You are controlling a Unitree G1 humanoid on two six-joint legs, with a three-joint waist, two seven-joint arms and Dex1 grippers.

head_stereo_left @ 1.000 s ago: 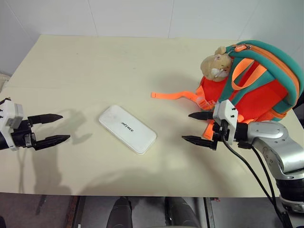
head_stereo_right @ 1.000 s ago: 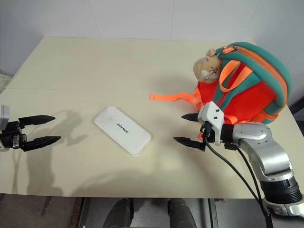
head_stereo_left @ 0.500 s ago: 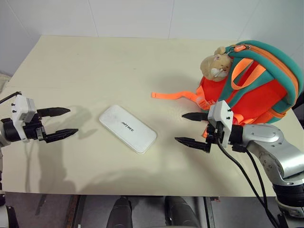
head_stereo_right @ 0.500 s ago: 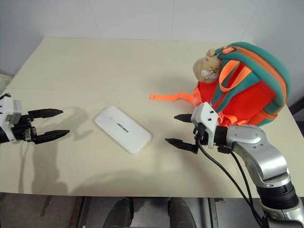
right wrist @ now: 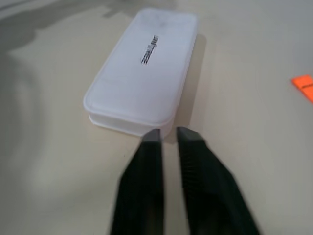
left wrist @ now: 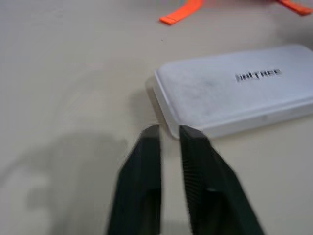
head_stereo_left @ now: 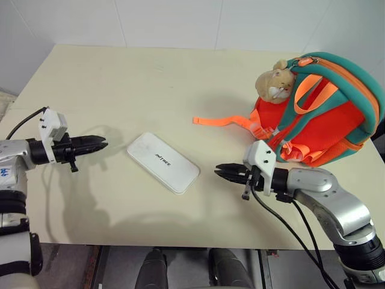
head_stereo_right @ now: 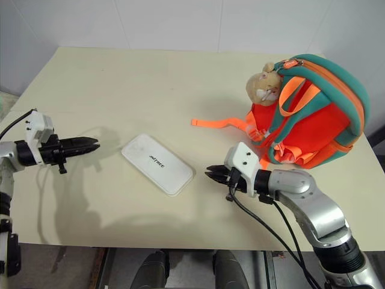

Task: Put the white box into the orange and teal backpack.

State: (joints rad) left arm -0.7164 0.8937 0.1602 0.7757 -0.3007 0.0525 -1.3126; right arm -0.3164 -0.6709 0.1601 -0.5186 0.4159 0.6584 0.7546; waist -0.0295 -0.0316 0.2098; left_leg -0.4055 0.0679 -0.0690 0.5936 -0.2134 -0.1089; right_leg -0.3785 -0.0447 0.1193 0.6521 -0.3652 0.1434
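White box (head_stereo_left: 162,163) is lying flat on the cream table (head_stereo_left: 138,78), between the two grippers and touching neither. Both the left gripper (head_stereo_left: 103,144) and right gripper (head_stereo_left: 219,170) are pointing at it, jaws nearly together, holding nothing. Orange and teal backpack (head_stereo_left: 325,114) is standing behind the right arm.

White box (head_stereo_left: 162,163): dark "UNITREE" lettering printed near the middle of the lid (stylised capitals, single line, running along the long side). No other legible markings seen.
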